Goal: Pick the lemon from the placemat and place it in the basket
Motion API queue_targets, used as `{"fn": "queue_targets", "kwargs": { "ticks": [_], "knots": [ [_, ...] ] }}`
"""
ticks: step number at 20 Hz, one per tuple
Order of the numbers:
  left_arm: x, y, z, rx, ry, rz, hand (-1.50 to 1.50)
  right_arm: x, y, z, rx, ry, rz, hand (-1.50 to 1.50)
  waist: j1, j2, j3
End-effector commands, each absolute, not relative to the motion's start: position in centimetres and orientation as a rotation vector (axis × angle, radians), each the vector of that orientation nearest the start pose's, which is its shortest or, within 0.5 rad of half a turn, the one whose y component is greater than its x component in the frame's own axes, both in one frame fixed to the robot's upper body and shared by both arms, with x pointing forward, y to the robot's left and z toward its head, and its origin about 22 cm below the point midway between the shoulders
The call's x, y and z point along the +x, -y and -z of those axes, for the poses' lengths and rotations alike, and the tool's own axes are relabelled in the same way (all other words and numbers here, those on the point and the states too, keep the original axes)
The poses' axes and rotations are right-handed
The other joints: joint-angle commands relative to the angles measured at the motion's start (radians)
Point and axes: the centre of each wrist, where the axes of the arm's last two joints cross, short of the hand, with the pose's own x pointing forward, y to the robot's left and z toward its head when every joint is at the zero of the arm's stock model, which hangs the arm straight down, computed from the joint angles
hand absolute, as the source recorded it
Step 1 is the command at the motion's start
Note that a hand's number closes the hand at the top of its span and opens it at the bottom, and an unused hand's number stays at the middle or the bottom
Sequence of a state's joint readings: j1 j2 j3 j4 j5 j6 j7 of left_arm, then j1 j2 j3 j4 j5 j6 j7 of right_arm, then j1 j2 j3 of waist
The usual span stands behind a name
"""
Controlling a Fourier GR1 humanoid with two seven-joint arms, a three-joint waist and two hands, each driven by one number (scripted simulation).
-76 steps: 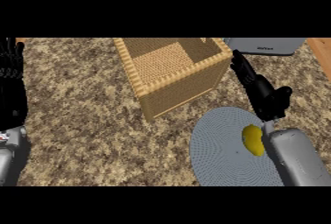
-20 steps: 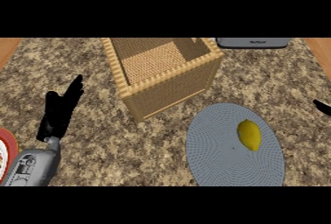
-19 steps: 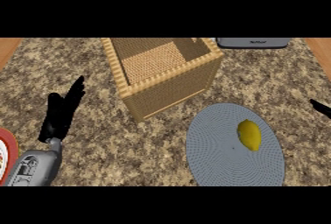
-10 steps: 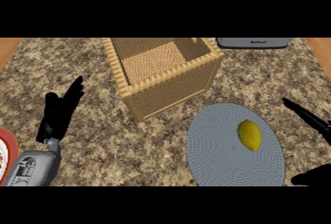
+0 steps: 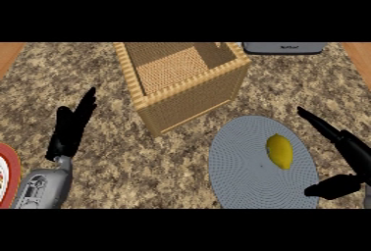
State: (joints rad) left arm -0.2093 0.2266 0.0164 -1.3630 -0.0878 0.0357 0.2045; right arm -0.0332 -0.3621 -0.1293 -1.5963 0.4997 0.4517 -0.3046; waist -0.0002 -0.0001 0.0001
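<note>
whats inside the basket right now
Only its woven floor and inner walls show in the basket; the near wall hides a strip of the floor. The lemon lies on the placemat.

The left hand (image 5: 71,128), at about eight o'clock in the head view, is matte black with long, slim, tapering fingers. It joins a glossy grey forearm (image 5: 43,190) with darker recessed panels and seams. At four o'clock, the right hand (image 5: 346,156) is the same plain black, its fingers thin, its thumb stubby.

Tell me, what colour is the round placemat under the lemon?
Pale grey-blue placemat, finely ribbed in rings, seen in the head view.
</note>
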Motion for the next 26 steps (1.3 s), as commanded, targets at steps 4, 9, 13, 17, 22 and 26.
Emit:
{"fn": "queue_targets", "kwargs": {
  "ticks": [4,9,13,17,22,26],
  "knots": [
    [29.9,-27.0,-0.7,0.249,1.33,0.196,0.0,24.5,33.4,-5.1,-0.289,1.591,-0.963,-1.5,-0.003,0.0,0.0],
    [30.2,-27.4,-1.6,0.259,1.36,0.208,0.0,26.2,30.4,-3.8,-0.282,1.567,-0.998,-1.5,0.0,0.0,0.0],
    [30.0,-26.7,-1.7,0.279,1.352,0.226,0.0,24.9,29.8,-2.8,-0.28,1.509,-1.009,-1.5,-0.002,0.0,0.0],
    [31.1,-27.3,-2.9,0.269,1.351,0.199,0.0,24.8,29.5,-3.5,-0.262,1.508,-1.002,-1.5,-0.004,0.0,0.0],
    [30.3,-26.2,-3.2,0.263,1.354,0.213,0.0,26.3,29.4,-2.0,-0.267,1.507,-0.984,-1.5,-0.001,-0.001,0.0],
    [29.8,-28.5,-2.3,0.264,1.363,0.198,0.0,25.3,30.6,-0.1,-0.27,1.52,-1.0,-1.5,-0.001,0.0,0.0]
  ]
}}
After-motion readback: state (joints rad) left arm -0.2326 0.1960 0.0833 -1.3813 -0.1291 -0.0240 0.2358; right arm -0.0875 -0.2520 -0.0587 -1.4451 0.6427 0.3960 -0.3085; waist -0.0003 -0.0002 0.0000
